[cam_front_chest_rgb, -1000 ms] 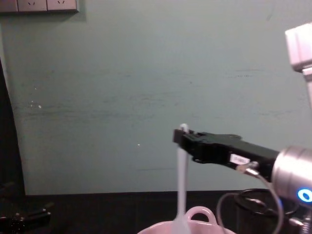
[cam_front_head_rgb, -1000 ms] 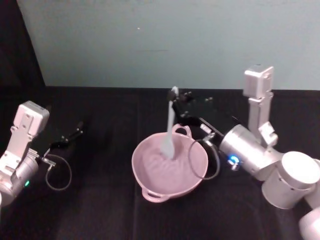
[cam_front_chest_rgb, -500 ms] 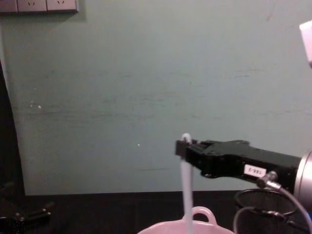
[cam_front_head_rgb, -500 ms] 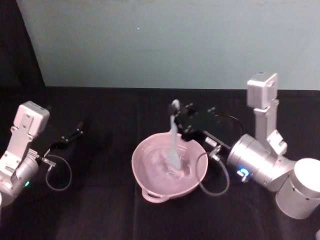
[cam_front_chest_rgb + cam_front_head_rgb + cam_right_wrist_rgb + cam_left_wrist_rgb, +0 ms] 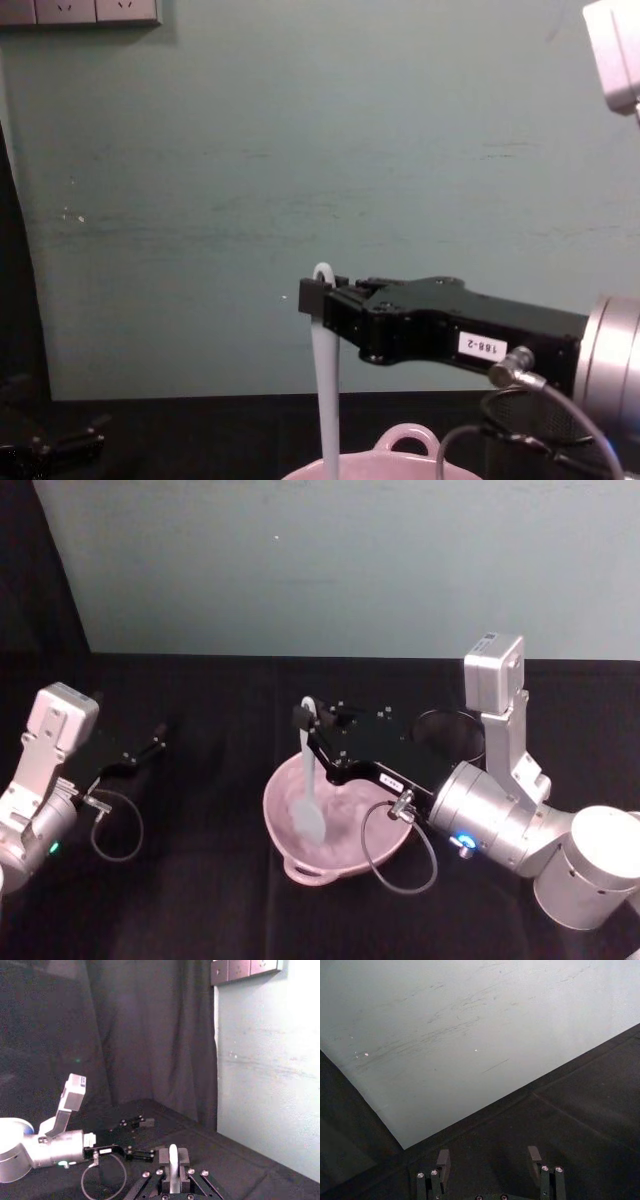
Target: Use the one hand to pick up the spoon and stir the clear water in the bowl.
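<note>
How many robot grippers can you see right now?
2: the black boxy right gripper over the pale pink round bowl, shut on the long white plastic spoon; the left gripper parked left.

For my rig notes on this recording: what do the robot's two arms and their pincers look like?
The right pincer is a black boxy unit with a small white printed label, on a silver-grey cylindrical wrist with a blue light and a looping grey cable. The left pincer is black and slimmer, on a matching silver-grey arm with a pale boxy module, a green light and its own cable loop.
</note>
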